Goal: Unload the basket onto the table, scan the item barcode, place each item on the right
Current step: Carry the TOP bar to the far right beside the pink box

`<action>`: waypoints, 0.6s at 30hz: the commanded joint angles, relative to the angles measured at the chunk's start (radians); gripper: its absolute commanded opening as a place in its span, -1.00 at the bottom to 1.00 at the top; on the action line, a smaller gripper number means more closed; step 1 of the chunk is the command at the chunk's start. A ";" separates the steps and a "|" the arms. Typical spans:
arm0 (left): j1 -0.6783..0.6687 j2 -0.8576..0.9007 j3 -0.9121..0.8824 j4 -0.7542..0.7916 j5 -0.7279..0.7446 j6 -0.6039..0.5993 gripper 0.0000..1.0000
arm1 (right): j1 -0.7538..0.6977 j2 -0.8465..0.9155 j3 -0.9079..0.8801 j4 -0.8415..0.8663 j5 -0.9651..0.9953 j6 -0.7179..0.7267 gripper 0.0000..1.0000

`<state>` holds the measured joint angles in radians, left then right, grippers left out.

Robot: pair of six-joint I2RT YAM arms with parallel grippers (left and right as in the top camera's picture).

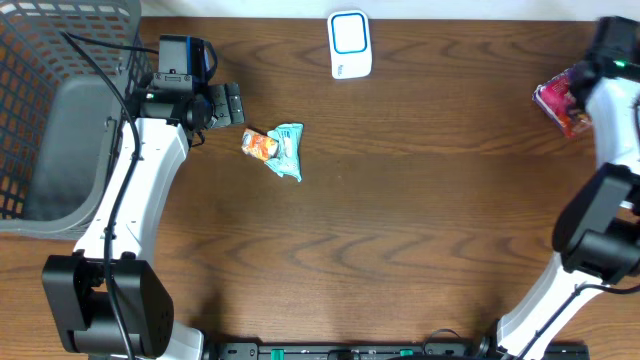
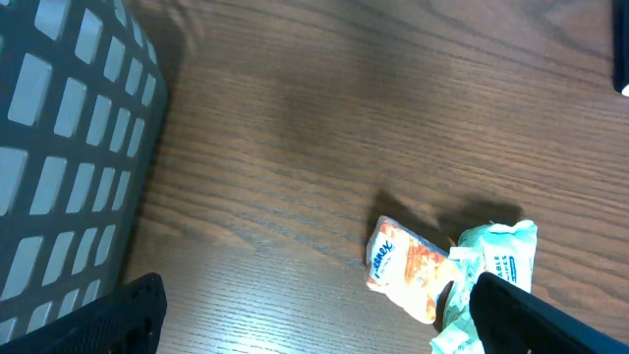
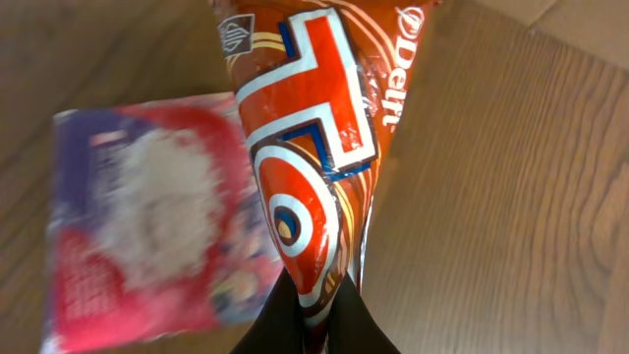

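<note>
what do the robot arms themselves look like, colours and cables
The left arm and right arm have white rounded shells with black joints. A black cable trails along the left one; its wrist camera is black and blue. The left pincer is black.

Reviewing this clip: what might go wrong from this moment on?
The right gripper pinches the orange-red packet only by its narrow end; it may slip or swing on the way to the white scanner.
No barcode shows on the packet's visible face, so it may reach the scanner wrongly turned.
The open left gripper sits close to the small orange packet and the teal packet; a stray move could nudge them.
</note>
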<state>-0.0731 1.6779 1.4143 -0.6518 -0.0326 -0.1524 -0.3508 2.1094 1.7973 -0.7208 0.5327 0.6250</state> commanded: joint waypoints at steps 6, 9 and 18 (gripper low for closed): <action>0.005 0.008 -0.003 -0.002 -0.009 0.010 0.96 | -0.122 0.020 -0.021 -0.007 -0.202 -0.100 -0.98; 0.005 0.008 -0.003 -0.002 -0.010 0.010 0.96 | -0.137 0.041 -0.051 0.016 -0.202 -0.099 -0.98; 0.005 0.008 -0.003 -0.002 -0.010 0.009 0.96 | -0.143 0.076 -0.174 0.168 -0.225 -0.068 -0.92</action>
<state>-0.0731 1.6779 1.4143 -0.6514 -0.0330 -0.1524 -0.4858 2.1670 1.6501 -0.5774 0.3237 0.5373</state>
